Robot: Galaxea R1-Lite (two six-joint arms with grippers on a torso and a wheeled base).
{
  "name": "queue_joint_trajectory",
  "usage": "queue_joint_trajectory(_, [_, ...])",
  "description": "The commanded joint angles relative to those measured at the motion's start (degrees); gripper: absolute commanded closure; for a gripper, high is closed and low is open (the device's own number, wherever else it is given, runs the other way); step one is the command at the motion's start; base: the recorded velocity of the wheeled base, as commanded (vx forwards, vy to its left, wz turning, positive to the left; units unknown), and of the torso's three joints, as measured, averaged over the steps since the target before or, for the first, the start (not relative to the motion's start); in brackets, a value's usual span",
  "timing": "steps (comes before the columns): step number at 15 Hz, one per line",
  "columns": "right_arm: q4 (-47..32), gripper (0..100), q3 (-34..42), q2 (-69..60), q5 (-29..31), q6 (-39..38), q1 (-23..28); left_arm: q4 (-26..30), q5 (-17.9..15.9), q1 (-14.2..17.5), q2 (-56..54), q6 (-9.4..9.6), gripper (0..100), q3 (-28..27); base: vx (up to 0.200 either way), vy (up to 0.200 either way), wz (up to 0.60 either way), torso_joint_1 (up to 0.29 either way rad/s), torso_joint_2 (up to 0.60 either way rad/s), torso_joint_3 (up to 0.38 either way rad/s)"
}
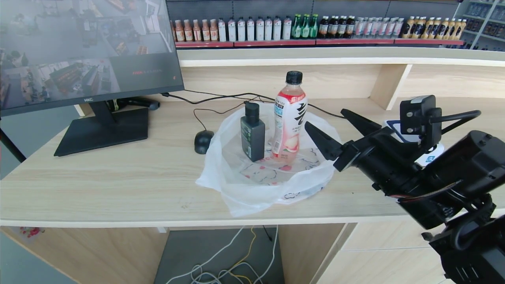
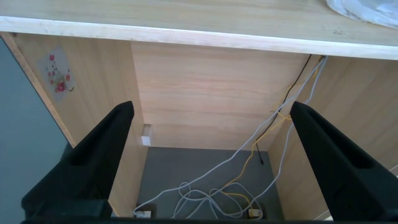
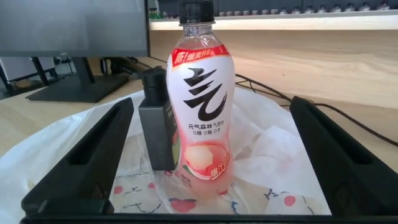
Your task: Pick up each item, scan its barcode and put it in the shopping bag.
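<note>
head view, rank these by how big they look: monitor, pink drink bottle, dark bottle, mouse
1. monitor, by far the largest
2. pink drink bottle
3. dark bottle, which stands beside the pink one and is clearly shorter
4. mouse, the smallest

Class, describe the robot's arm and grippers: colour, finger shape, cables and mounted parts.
The right gripper has two matte black fingers tapering to points. Its arm is black and bulky, with a boxy camera on the wrist, a looping black cable and a thin red wire. The left gripper has the same black wedge fingers.
</note>
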State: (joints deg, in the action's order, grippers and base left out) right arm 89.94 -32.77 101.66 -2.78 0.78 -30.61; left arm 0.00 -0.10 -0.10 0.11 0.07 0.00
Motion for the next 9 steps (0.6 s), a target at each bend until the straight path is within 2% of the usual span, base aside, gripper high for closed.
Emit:
queue_joint_trajectory(1, [0.06,0,0.34,-0.14,-0.03,-0.16,0.2,0.0,0.01,0.01,-0.02,0.01,0,0.0,-0.2,0.0,0.0,0.002,0.0,-0.002])
queue_joint_trajectory(9, [0.06,0,1.3,0.56,-0.03,-0.25,0.55,0.0,0.01,0.01,-0.02,0.1,0,0.0,0.0,0.0,0.0,0.0,0.0,0.0])
